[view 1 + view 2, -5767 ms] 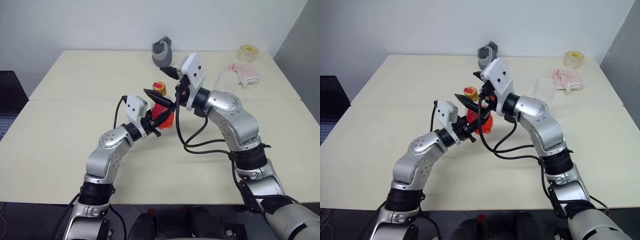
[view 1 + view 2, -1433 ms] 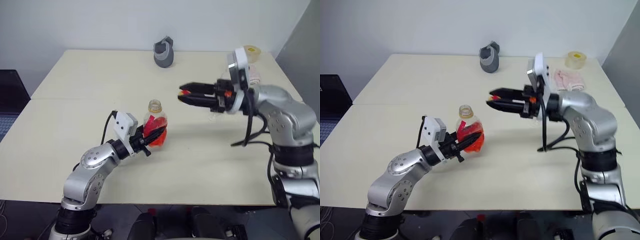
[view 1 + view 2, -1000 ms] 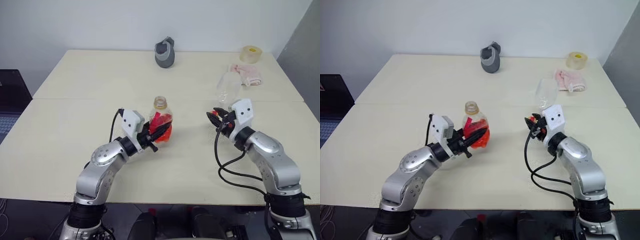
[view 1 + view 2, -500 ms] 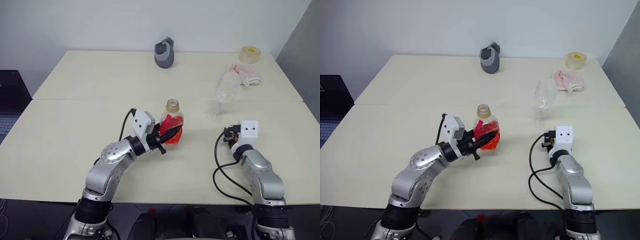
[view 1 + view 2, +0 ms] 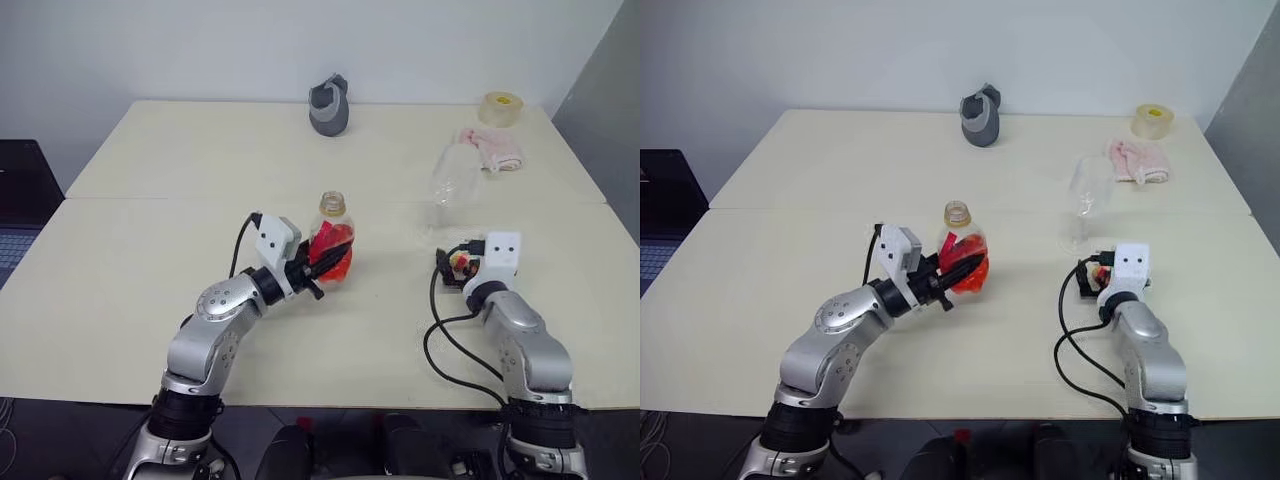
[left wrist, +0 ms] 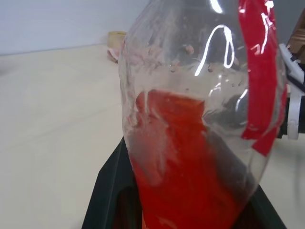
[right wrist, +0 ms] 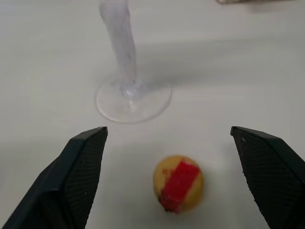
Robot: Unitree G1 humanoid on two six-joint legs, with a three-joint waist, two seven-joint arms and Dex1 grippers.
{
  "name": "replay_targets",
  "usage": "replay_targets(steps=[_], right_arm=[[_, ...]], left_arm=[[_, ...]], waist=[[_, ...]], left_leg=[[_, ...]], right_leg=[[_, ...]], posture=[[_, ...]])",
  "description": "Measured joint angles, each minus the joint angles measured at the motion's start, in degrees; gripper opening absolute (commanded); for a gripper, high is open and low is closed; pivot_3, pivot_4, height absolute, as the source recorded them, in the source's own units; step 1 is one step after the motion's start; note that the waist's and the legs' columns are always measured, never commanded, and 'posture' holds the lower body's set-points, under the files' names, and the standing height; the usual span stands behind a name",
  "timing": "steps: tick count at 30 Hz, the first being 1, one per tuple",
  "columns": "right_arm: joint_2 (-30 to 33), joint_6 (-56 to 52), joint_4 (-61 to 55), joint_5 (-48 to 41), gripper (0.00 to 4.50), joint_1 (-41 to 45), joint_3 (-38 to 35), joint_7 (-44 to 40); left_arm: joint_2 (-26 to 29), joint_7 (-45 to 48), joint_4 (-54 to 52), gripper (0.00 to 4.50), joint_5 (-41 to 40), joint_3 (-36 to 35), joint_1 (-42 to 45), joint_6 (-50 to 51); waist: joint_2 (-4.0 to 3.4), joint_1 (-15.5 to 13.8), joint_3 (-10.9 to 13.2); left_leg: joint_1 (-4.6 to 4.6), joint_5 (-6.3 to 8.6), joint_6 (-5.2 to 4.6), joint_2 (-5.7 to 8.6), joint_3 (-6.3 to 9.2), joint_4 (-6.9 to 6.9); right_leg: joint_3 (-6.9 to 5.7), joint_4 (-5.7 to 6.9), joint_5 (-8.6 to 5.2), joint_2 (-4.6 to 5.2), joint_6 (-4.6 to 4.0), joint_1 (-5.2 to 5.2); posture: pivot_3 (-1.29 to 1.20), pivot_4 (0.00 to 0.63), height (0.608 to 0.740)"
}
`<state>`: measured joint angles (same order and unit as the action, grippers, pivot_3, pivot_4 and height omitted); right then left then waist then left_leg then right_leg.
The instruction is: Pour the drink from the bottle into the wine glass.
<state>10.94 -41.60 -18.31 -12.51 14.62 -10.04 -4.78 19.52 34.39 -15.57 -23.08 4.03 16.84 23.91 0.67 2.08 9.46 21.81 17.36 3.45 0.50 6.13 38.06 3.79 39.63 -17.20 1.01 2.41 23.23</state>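
**Bottle uncapped in your left gripper, cap loose on the table**

Your left gripper [image 5: 322, 262] is clamped on the bottle [image 5: 331, 244], upright mid-table, red drink [image 6: 186, 167] inside. Your right gripper [image 7: 178, 186] stands wide apart around the yellow cap [image 7: 179, 183] lying free on the table [image 5: 150, 250], just beside the wine glass [image 5: 452, 182] foot.

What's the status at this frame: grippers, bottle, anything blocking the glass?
Left gripper shut on bottle, uncapped, drink inside. Right gripper open, cap on table between its fingers. Wine glass upright, empty, unobstructed.
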Motion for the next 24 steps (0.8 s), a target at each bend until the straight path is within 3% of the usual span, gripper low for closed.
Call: replay_targets(steps=[6, 12, 17, 24], right_arm=[[10.81, -8.95, -7.09, -7.69, 4.46, 1.94, 0.18, -10.75], [19.81, -9.87, -10.53, -15.89, 4.46, 2.42, 2.62, -25.29], [18.75, -5.53, -9.38, -18.68, 4.46, 6.8, 5.25, -31.58], [7.2, 0.17, -3.56, -15.34, 4.46, 16.04, 12.3, -26.43]], left_arm=[[-0.1, -4.19, 0.82, 1.22, 0.01, -4.12, 3.7, 0.8], [-0.75, -8.37, 5.53, 1.22, 1.48, -7.0, 6.28, 0.05], [-0.5, -11.35, 10.73, 1.22, 3.43, -10.16, 8.46, -2.68], [0.97, -14.56, 21.16, 1.22, 6.67, -15.14, 12.07, -10.13]], waist=[[0.01, -0.18, 0.0], [0.02, -0.05, 0.01], [0.03, -0.01, 0.02], [0.06, 0.27, 0.0]], left_leg=[[0.03, 0.04, -0.09, 0.02, 0.01, 0.04], [0.03, 0.07, -0.14, 0.01, -0.02, 0.02], [0.02, 0.06, -0.14, 0.01, -0.01, 0.06], [0.06, -0.06, 0.07, 0.01, 0.14, 0.03]], right_leg=[[-0.04, -0.02, 0.0, 0.01, 0.0, -0.03], [-0.1, -0.08, 0.0, 0.01, 0.0, -0.04], [-0.11, -0.05, 0.0, 0.01, 0.0, -0.04], [-0.16, -0.09, 0.0, 0.1, 0.0, 0.01]], posture=[[0.0, 0.15, 0.74], [0.0, 0.15, 0.74], [0.0, 0.15, 0.74], [0.0, 0.15, 0.74]])
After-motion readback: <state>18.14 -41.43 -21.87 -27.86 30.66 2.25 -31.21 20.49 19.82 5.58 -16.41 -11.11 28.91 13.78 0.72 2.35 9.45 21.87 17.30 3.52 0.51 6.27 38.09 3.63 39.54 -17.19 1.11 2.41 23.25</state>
